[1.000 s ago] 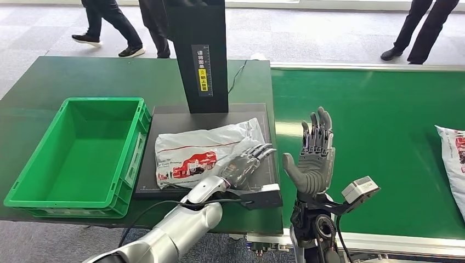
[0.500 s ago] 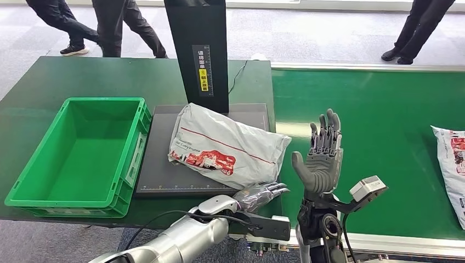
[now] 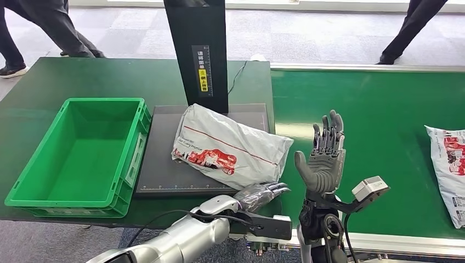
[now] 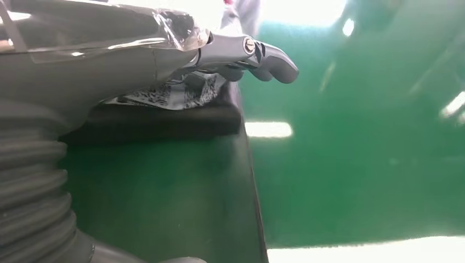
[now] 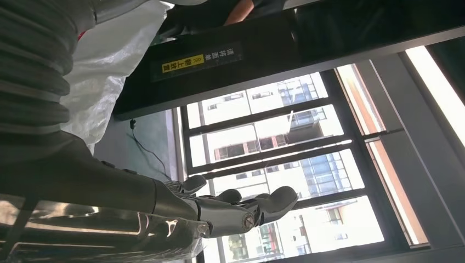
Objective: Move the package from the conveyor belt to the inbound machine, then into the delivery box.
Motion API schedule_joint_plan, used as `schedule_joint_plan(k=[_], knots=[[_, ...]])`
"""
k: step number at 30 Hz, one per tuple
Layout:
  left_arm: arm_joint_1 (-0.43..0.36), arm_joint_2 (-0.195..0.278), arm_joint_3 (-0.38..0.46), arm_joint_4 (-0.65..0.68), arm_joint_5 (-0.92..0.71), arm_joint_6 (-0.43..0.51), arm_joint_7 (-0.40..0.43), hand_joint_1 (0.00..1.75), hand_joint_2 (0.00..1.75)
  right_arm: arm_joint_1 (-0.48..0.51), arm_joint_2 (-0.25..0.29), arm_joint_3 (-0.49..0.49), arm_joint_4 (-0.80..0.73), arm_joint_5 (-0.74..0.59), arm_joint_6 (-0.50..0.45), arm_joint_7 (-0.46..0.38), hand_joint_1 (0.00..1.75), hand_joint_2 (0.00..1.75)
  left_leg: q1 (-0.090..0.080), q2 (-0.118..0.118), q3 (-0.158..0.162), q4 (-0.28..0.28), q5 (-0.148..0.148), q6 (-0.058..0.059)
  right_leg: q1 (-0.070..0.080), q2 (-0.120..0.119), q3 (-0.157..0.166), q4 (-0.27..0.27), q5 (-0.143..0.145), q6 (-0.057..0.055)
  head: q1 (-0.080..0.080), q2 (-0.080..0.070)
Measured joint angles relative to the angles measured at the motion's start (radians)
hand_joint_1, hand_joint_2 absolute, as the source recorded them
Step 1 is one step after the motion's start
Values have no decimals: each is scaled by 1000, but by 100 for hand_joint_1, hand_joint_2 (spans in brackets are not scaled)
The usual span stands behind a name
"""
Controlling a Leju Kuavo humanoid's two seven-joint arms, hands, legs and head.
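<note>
Package (image 3: 230, 148) rests on the inbound machine (image 3: 164, 175); transfer to the green delivery box (image 3: 33, 189) remains. Left hand (image 3: 262, 194) is open near its corner; right hand (image 3: 323, 159) released.

A white plastic package (image 3: 230, 146) with red and black printing lies tilted on the dark flat plate of the inbound machine (image 3: 159, 164), its near corner overhanging the plate's front edge. The empty green delivery box (image 3: 33, 164) sits just beside the plate. The green conveyor belt (image 3: 378, 120) lies on the other side.
</note>
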Motion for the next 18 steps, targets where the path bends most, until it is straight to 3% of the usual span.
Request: schedule_joint_plan(k=[4, 9, 18], knots=[[-58, 15, 67, 13, 92, 58, -52, 0, 175, -1, 0, 3, 8, -3, -6, 0, 0, 175, 0, 0, 0, 0, 1, 0, 0, 0, -1, 0, 0, 0, 0, 0], [-105, 37, 231, -34, 266, 79, -189, 0, 175, 7, 0, 6, 11, -1, -21, 0, 0, 175, 0, 0, -1, 0, 1, 0, 0, 0, -1, 1, 0, 0, 0, 0], [-112, 78, 445, -212, 369, 170, -240, 0, 175, 35, 0, 10, 10, 8, -59, 0, 0, 175, 0, 0, -4, 0, 1, 0, 0, 0, -4, 1, 0, 0, 0, 0]])
